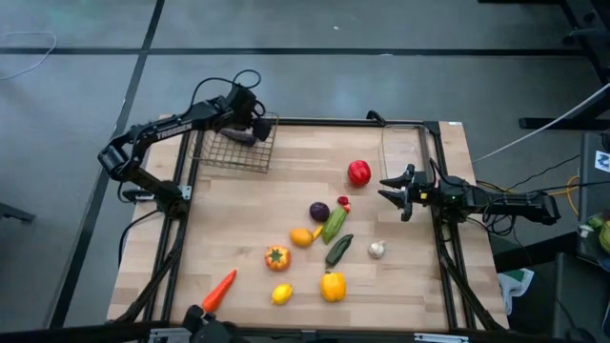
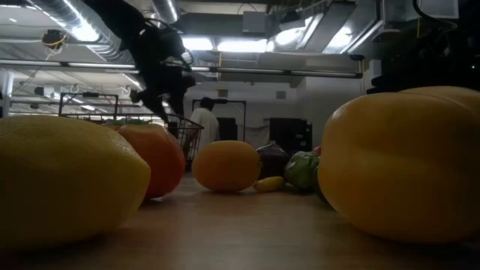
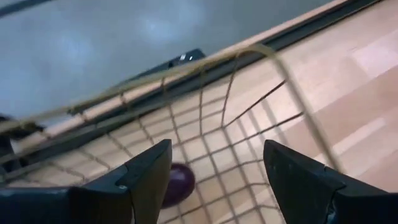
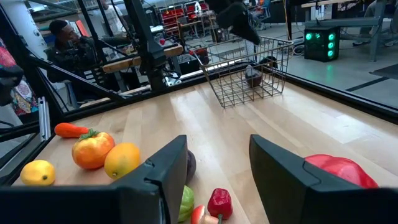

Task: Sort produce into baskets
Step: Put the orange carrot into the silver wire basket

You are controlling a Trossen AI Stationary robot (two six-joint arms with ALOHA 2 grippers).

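My left gripper (image 1: 250,122) above wire basket (image 1: 233,151), fingers (image 3: 152,177) spread, holding nothing; purple piece (image 3: 177,183) lying on basket floor below. My right gripper (image 1: 396,191) beside clear bin (image 1: 404,151), jaws parted, empty, near red bell pepper. Remaining produce scattered mid-table.

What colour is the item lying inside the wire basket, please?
Dark purple; the item lies on the wire basket floor, best seen in the left wrist view.
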